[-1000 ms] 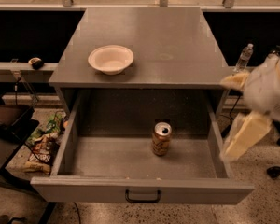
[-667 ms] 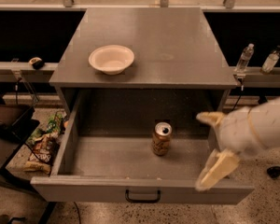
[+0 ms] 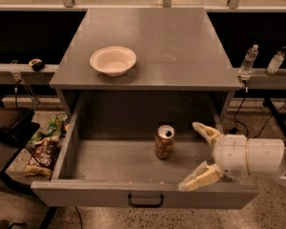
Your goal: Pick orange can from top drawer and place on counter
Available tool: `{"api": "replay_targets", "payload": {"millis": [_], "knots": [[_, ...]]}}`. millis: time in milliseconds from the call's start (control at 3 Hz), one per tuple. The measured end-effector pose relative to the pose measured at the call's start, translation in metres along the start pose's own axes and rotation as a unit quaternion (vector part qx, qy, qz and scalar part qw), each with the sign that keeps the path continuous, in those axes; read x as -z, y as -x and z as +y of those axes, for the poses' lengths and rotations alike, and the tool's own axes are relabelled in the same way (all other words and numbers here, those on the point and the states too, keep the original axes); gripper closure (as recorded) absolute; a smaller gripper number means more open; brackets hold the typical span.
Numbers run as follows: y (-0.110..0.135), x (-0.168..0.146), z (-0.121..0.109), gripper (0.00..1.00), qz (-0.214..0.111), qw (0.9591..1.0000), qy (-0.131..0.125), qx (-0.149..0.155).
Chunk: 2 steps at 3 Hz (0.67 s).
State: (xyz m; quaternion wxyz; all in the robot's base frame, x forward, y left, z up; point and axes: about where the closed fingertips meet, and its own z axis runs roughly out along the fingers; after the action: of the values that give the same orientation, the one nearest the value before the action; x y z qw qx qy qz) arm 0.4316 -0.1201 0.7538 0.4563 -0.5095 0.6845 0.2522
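The orange can [image 3: 164, 141] stands upright in the open top drawer [image 3: 81, 142], near the middle of its speckled floor, silver top up. My gripper [image 3: 196, 154] reaches in from the right over the drawer's right half. Its two cream fingers [image 3: 200, 177] are spread wide, pointing left toward the can. It is open and empty, a short gap to the right of the can, not touching it. The counter [image 3: 171, 42] is the grey top of the cabinet above the drawer.
A white bowl [image 3: 113, 60] sits on the left part of the counter. Two plastic bottles [image 3: 248, 60] stand on a ledge at the right. A black handle [image 3: 145, 201] is on the drawer front. Clutter lies on the floor at the left.
My gripper has moved from outside the drawer's right side leftward and down into the drawer, closing in on the can. The can and bowl have not moved.
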Motion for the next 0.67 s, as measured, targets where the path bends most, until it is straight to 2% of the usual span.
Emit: {"api": "replay_targets", "payload": {"millis": [333,667], "knots": [[0.000,0.000,0.000,0.00,0.000,1.0000,0.000,0.000],[-0.006,-0.013,-0.011,0.00,0.015,0.9998,0.007,-0.006]]}}
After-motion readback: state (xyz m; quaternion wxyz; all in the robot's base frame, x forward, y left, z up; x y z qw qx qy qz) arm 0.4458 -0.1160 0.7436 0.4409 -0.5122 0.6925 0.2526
